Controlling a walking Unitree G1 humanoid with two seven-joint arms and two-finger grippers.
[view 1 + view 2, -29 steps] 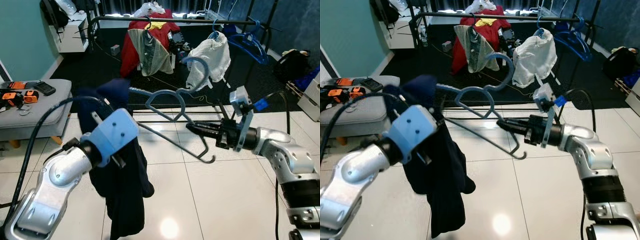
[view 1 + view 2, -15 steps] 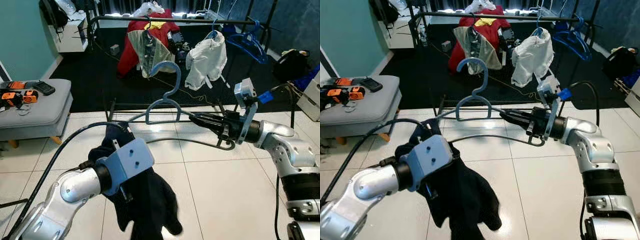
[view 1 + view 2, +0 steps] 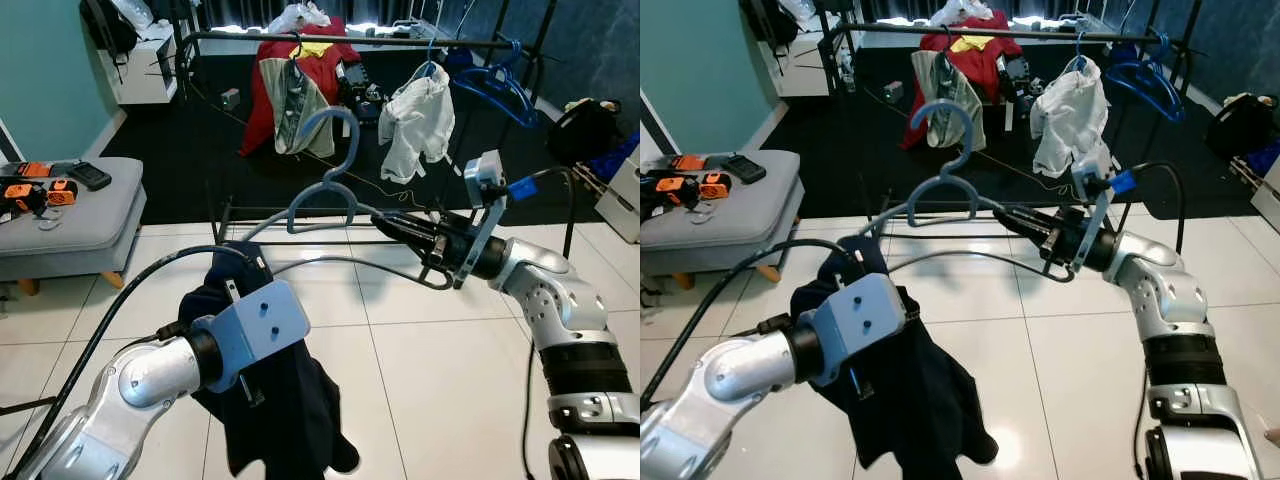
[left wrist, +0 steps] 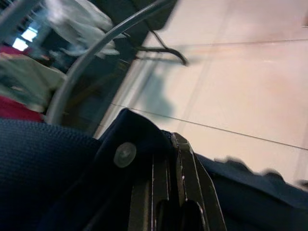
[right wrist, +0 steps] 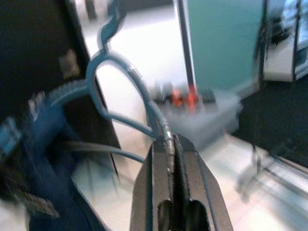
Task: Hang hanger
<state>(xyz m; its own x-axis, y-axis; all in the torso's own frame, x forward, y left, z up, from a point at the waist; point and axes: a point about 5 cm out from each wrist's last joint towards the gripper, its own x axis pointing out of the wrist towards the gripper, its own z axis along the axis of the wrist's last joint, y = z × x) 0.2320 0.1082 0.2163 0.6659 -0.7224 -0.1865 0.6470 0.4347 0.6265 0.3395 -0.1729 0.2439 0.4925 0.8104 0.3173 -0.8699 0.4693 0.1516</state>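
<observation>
I hold one grey-blue hanger (image 3: 330, 195) out over the white tiled floor (image 3: 420, 380), short of the clothes rail (image 3: 340, 40), and both my hands are on the job. My right hand (image 3: 390, 226) is clamped tight on the hanger's shoulder wire just beside the neck, its two black fingers (image 5: 166, 159) pressed together with the wire between them. The hook stands upright above that grip, in line with the rail behind it. My left hand (image 4: 171, 192) is pinched shut on one dark navy garment (image 3: 270, 400), which droops in folds toward the floor beneath the hanger's near end; a single round snap (image 4: 124, 154) shows on the cloth just beside my fingers. On the rail I count two hung pieces: a grey-green one (image 3: 295, 110) and a white one (image 3: 418, 115) farther along. A cluster of bare blue hangers (image 3: 495, 85) hangs beyond the white piece; I cannot count them surely. Well to the left of the rail stands one grey ottoman (image 3: 70, 215) carrying orange tools (image 3: 30, 190).
</observation>
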